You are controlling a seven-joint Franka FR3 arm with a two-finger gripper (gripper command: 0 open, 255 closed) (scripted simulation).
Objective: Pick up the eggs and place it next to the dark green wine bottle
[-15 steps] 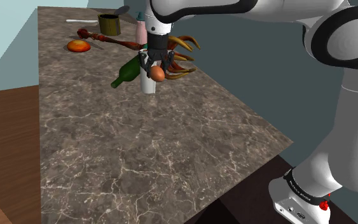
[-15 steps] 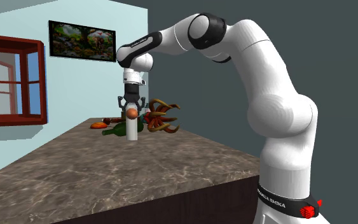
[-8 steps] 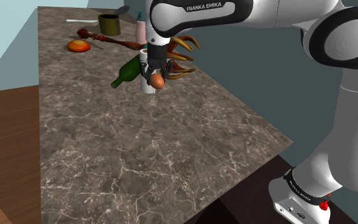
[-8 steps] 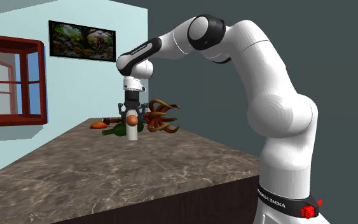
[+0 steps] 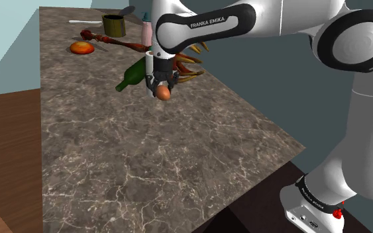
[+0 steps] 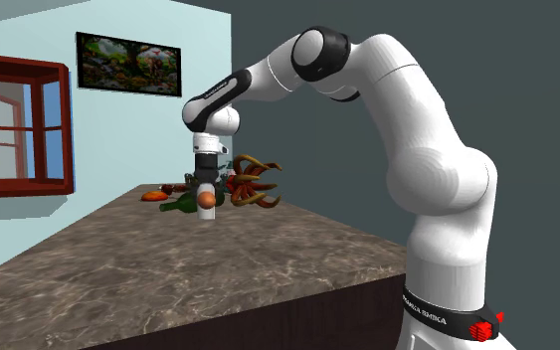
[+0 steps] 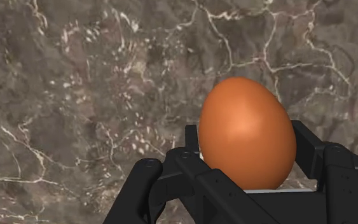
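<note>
evidently the black gripper (image 5: pixel 162 89) is pinching the brown egg (image 5: pixel 164 94) between its two fingers, one on each flank. the smooth oval sits cradled with its narrower end pointing away from the hand, down at the marble counter (image 5: pixel 145 165). that hold makes sense: a grip across the wide part keeps a round thing from squirting out, and hanging it below the wrist lets it be lowered straight onto the stone. the egg looks to hang clear of the counter, just beside the dark green wine bottle (image 5: pixel 132 74). the bottle lies on its side with its neck aimed toward the shoulder view's lower left, and the egg is off the bottle's body toward that view's right. judging by that, the carry looks about done and the step in hand is the set-down next to the bottle. a bunch of red and yellow curved horns (image 5: pixel 190 66) crowds the far side of the hand. a white cylinder (image 6: pixel 206 213) shows just under or behind the egg in the second exterior view, i cannot tell which, so the descent should keep to bare stone. an egg rolls once freed, so a low, gentle release likely matters. farther back sit an olive can (image 5: pixel 113 26) and an orange round thing (image 5: pixel 81 47), well apart.
</note>
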